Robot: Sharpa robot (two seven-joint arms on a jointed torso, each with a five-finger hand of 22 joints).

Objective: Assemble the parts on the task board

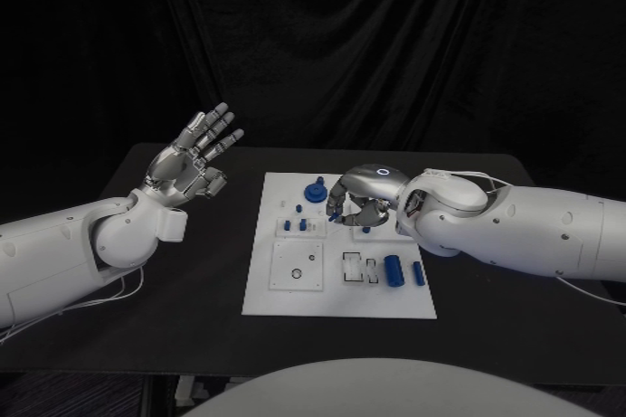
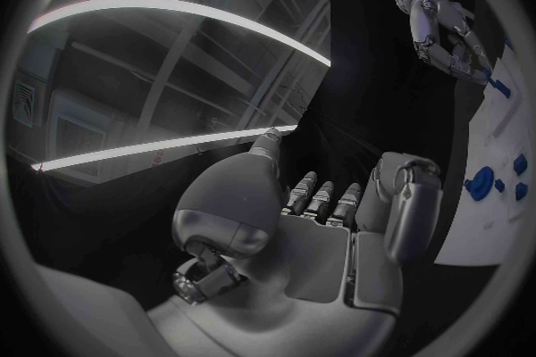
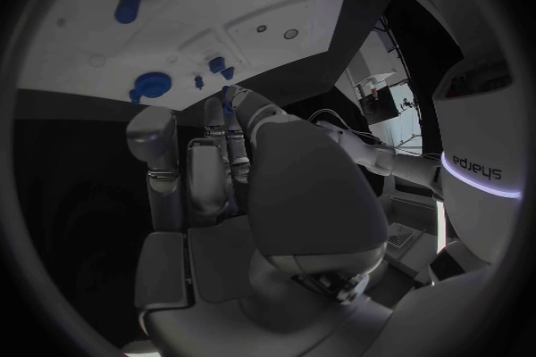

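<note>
Right hand: your silver right hand (image 1: 359, 198) hangs fingers-down over the middle of the white rectangular task board (image 1: 280, 295); whether it grips a small blue part, you cannot tell.
Left hand: your silver left hand (image 1: 192, 164) is raised off the black table (image 1: 170, 326), fingers spread, holding nothing.
Parts: blue round knob (image 1: 315, 193) just beside the right hand; two blue cylinders (image 1: 393, 270) lie nearer you.
</note>
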